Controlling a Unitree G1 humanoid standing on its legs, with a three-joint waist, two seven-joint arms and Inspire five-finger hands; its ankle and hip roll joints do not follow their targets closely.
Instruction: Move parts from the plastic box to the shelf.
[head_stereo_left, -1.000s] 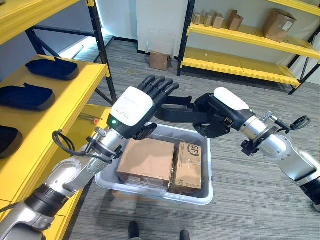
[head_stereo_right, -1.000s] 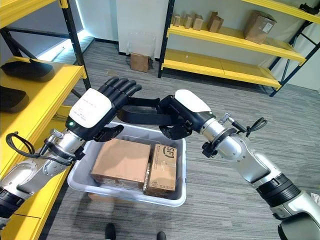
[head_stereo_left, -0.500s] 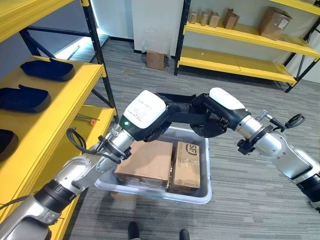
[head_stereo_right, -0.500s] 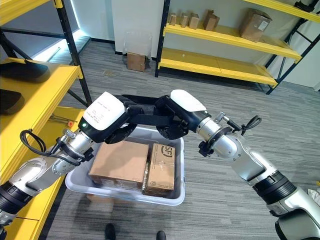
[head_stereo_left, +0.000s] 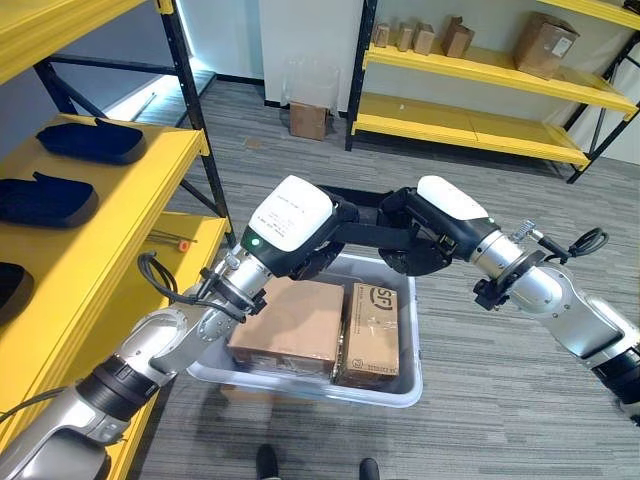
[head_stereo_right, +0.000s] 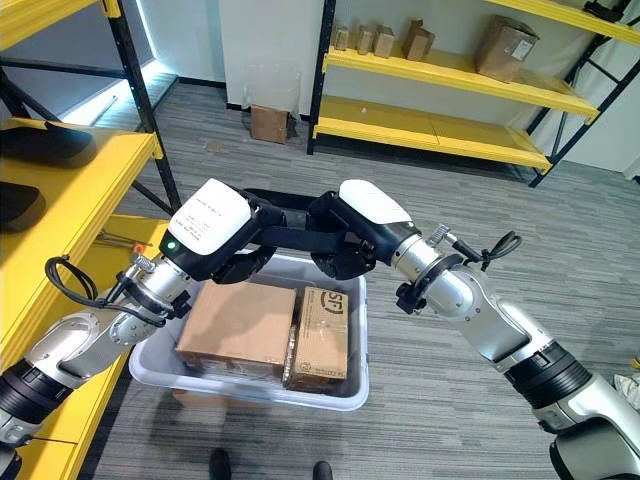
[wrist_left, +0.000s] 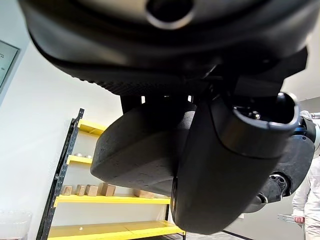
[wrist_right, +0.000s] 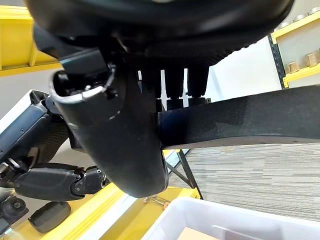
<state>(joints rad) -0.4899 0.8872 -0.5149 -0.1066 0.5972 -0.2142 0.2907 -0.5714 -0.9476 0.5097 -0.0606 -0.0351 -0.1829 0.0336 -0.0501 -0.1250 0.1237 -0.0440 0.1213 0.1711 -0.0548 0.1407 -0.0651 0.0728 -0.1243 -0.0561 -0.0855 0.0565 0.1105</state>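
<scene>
Left hand (head_stereo_left: 290, 215) and right hand (head_stereo_left: 425, 232) are both up over the far edge of the plastic box (head_stereo_left: 408, 375), each clamped on one end of a long black part (head_stereo_left: 365, 232). The left wrist view shows the thumb (wrist_left: 220, 165) wrapped under a rounded black end. The right wrist view shows the fingers (wrist_right: 175, 85) curled over the flat bar with the thumb below it. The part spans between the two hands, held level above the box, clear of what lies inside.

In the box: a broad brown carton (head_stereo_left: 290, 320) on its left side and a narrower carton (head_stereo_left: 370, 335) against its right wall, the two touching. The box sits raised off the grey carpet floor (head_stereo_left: 480, 400) on a brown carton, just beside the low yellow shelf (head_stereo_left: 150, 160) at the robot's left. On that shelf lie dark blue-black moulded parts (head_stereo_left: 90, 140) in a row along its top, well apart from each other.

Judgement: the black part looks rigid, with a matte, slightly grainy skin, so slip should be low. Its length is the concern; held at one end it would lever down. End-to-end hold with both hands seems right. Weight probably modest. Watch the black upright (head_stereo_left: 195, 110) when swinging it toward the shelf.
</scene>
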